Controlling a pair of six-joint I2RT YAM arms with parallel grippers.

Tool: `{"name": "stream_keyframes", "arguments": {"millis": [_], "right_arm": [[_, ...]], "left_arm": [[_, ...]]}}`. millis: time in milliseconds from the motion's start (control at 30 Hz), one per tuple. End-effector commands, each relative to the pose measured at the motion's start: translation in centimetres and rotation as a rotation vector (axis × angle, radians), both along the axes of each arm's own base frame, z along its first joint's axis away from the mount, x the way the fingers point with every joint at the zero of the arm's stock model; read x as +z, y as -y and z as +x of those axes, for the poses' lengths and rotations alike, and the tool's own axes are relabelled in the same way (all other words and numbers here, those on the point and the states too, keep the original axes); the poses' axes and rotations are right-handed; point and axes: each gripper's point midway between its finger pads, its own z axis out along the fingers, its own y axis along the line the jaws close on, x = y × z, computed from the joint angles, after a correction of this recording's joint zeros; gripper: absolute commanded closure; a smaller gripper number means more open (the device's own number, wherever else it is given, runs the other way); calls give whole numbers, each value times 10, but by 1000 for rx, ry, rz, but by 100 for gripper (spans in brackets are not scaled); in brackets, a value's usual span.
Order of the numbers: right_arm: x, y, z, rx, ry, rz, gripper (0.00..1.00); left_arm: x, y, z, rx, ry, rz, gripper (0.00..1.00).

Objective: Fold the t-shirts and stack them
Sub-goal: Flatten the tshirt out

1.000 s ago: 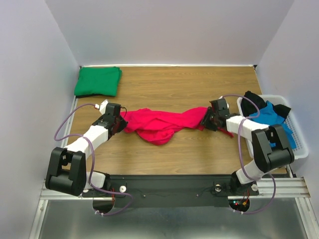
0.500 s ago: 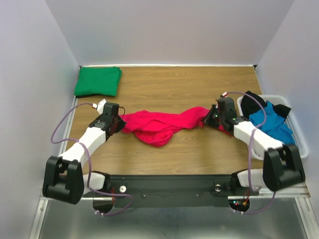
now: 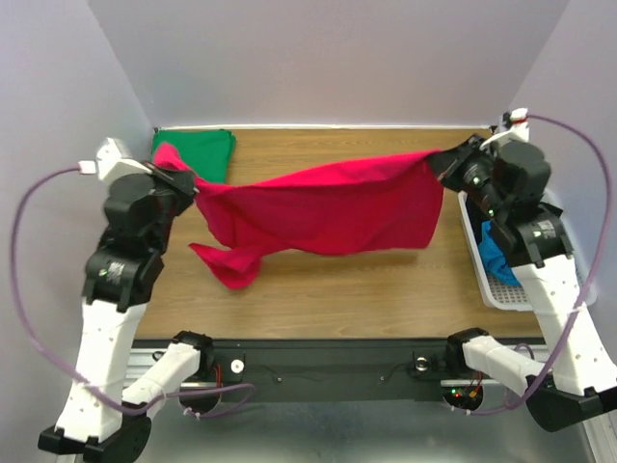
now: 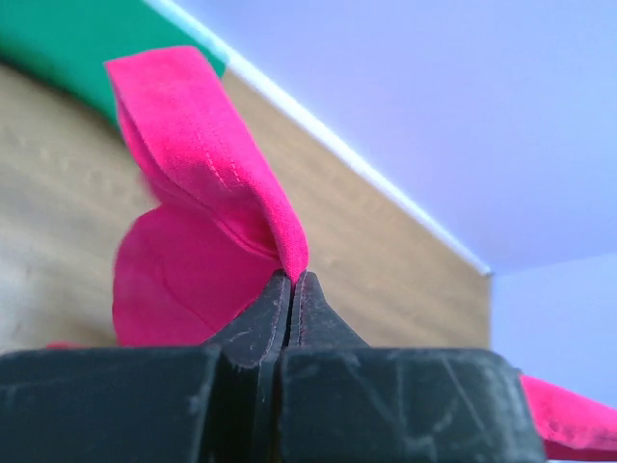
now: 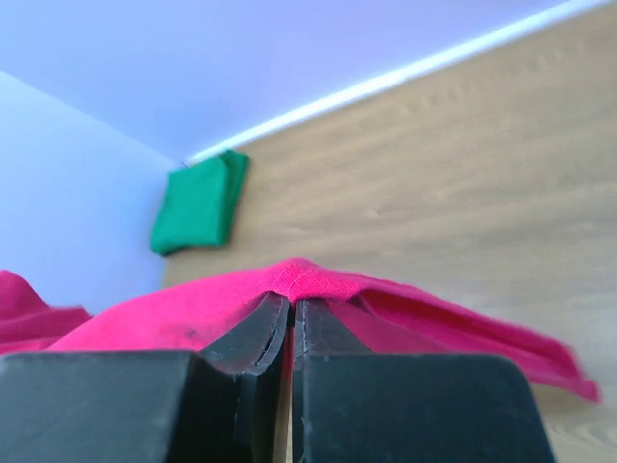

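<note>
I see the left jaws and right jaws each pinched tight on the crimson t-shirt (image 3: pixel 328 207), holding it spread in the air above the table (image 3: pixel 337 289). A folded green t-shirt (image 3: pixel 207 147) lies far left. The white basket (image 3: pixel 501 297) on the right seems to hold a blue t-shirt (image 3: pixel 496 258).

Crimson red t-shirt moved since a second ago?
Yes. The crimson red cloth t-shirt lay bunched on the wooden table; now it is raised and spread, its left end up by the folded green t-shirt.

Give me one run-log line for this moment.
left gripper: shut on red t-shirt | right gripper: shut on red t-shirt | red t-shirt: spread in air between them | green t-shirt: folded, far-left corner | basket: blue t-shirt inside
</note>
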Motion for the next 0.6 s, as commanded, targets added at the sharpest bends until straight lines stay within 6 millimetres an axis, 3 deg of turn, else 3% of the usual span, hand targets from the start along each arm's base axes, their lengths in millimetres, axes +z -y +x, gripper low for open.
{"name": "stream_keyframes", "arguments": {"millis": [0,67,167,200,300,433,567], "right_arm": [[82,11,-25,-16,169,11,99],[109,11,-38,1,233,24,100],[169,16,-74,26,380,56,100],[168,16,-74,27,375,51,100],[204,17,-108,75,468,70,100],[216,19,-123,88,501,74,100],[215,19,-116,75,488,70,100]], "left_arm": [[83,-23,-39,50,169,31,100],[112,-24,-55,29,246,30,100],[174,-24,-92,-24,421,14,100],[186,-24,-100,-35,454,11,100],[222,-25,-132,-69,564,-2,100],[251,-31,-161,-68,659,-9,100],[263,-32,-163,-67,687,7,100]]}}
